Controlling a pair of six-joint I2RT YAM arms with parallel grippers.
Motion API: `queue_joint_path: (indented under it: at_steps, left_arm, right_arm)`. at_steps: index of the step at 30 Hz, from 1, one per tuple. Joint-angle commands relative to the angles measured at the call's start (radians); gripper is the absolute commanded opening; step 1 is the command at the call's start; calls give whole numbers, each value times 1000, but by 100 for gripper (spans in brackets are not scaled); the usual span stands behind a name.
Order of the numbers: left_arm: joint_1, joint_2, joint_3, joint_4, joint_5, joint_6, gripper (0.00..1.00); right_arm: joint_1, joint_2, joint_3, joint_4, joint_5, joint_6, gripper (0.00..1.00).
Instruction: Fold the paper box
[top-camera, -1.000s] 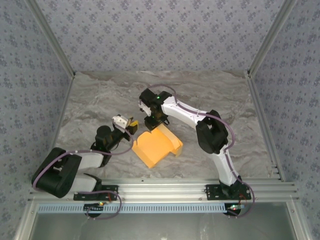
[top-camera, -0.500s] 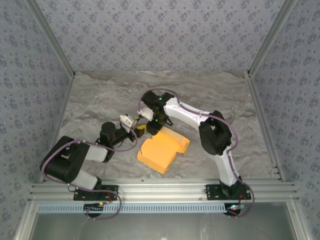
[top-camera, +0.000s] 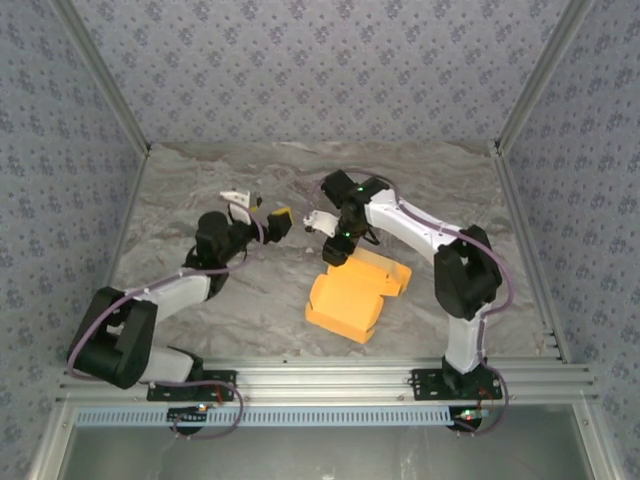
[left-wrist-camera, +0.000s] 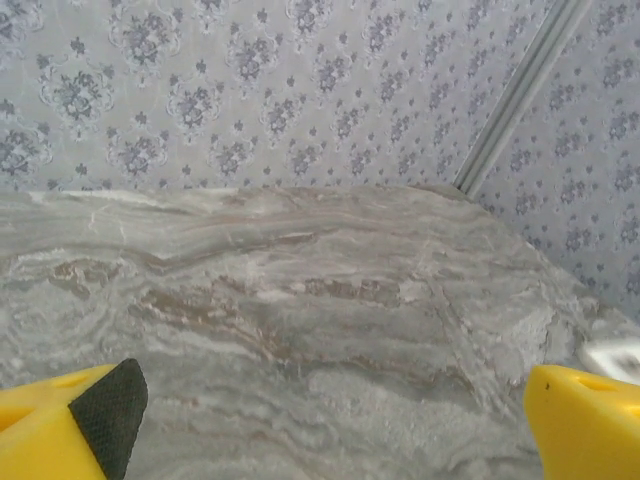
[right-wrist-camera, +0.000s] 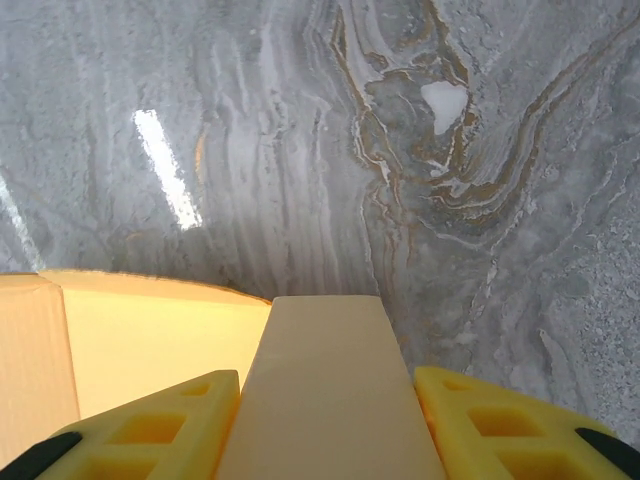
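Note:
The paper box (top-camera: 352, 300), an orange-yellow cardboard piece partly folded, lies on the marble table right of centre. My right gripper (top-camera: 336, 246) stands over its far left corner. In the right wrist view a pale upright flap of the box (right-wrist-camera: 328, 372) fills the gap between the yellow fingers (right-wrist-camera: 160, 425), and the right gripper (right-wrist-camera: 330, 432) is shut on it. More of the box (right-wrist-camera: 150, 345) spreads to the left. My left gripper (top-camera: 262, 211) hovers left of the box, apart from it. It (left-wrist-camera: 330, 430) is open over bare marble with nothing between its fingertips (left-wrist-camera: 60, 430).
The marble tabletop (top-camera: 200, 200) is ringed by patterned walls (top-camera: 320, 70) with metal posts at the back corners. An aluminium rail (top-camera: 320, 375) runs along the near edge just in front of the box.
The right gripper has pulled the box to the right while holding its flap. The left gripper has drawn back from the box's left edge towards the far side and now stands wide open.

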Motion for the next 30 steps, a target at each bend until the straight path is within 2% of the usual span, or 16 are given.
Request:
queue_joint_path:
  at_steps: [1, 5, 8, 10, 13, 17, 22, 30]
  left_arm:
    - [-1, -22, 65, -184, 158, 2, 99]
    - [-40, -81, 85, -319, 204, 175, 99]
    - [-119, -124, 74, -451, 309, 328, 99]
    - [-171, -144, 80, -557, 321, 422, 99]
    - [-181, -161, 61, -556, 316, 463, 99]
    - [-181, -136, 103, -614, 302, 610, 99]
    - [-194, -65, 205, -672, 404, 760, 96]
    - [-257, 21, 272, -645, 428, 724, 96]
  right_arm:
    - [-19, -96, -62, 69, -64, -110, 44]
    - [-43, -182, -145, 136, -71, -201, 44]
    - [-55, -227, -182, 160, -86, -244, 44]
    - [-68, -248, -194, 162, -110, -266, 43]
    - [-102, -277, -195, 148, -194, -307, 44]
    - [-136, -320, -198, 107, -333, -416, 45]
    - [-137, -384, -249, 121, -413, -511, 45]
    - [-113, -431, -276, 135, -387, -564, 45]
